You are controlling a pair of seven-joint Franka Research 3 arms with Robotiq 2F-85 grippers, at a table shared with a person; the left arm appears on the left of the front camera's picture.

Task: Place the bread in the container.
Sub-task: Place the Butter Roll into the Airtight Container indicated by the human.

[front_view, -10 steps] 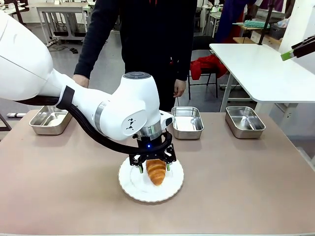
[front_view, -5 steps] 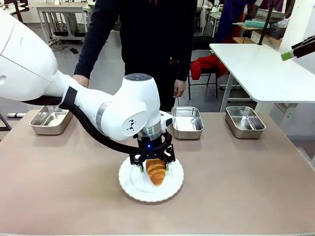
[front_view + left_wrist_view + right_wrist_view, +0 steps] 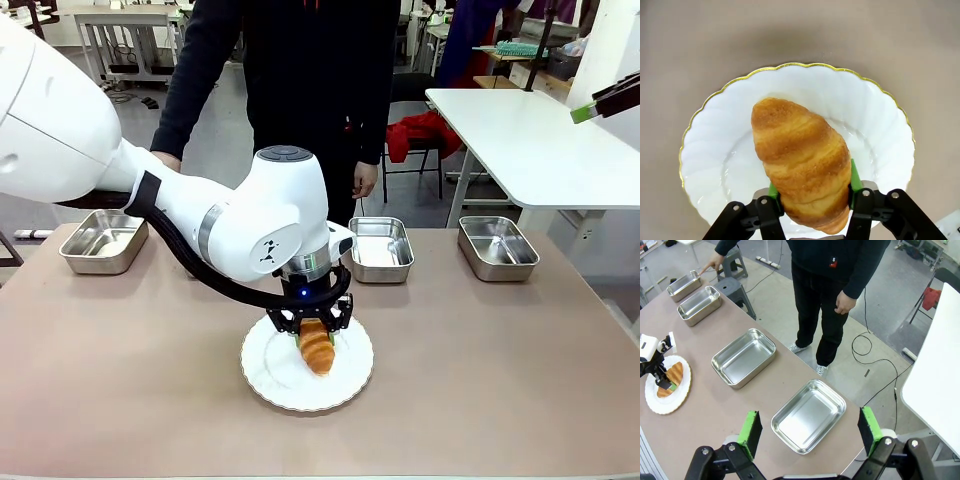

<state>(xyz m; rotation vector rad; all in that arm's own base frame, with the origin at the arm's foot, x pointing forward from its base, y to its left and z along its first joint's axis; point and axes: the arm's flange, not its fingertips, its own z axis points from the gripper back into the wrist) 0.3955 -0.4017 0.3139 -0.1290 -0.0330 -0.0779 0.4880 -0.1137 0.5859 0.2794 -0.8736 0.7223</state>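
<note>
Behind bread (image 3: 802,170): green pincer pads (image 3: 855,177).

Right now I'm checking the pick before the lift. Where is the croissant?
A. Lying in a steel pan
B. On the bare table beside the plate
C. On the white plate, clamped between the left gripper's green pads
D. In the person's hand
C: the left wrist view shows the croissant on the white scalloped plate, with the left gripper shut on its sides.

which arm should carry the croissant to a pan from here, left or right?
Left. The left claw is shut on the croissant, which lies on the white plate. The right claw is open, holds nothing, and hangs high beyond the far-right pan, away from the plate.
</note>
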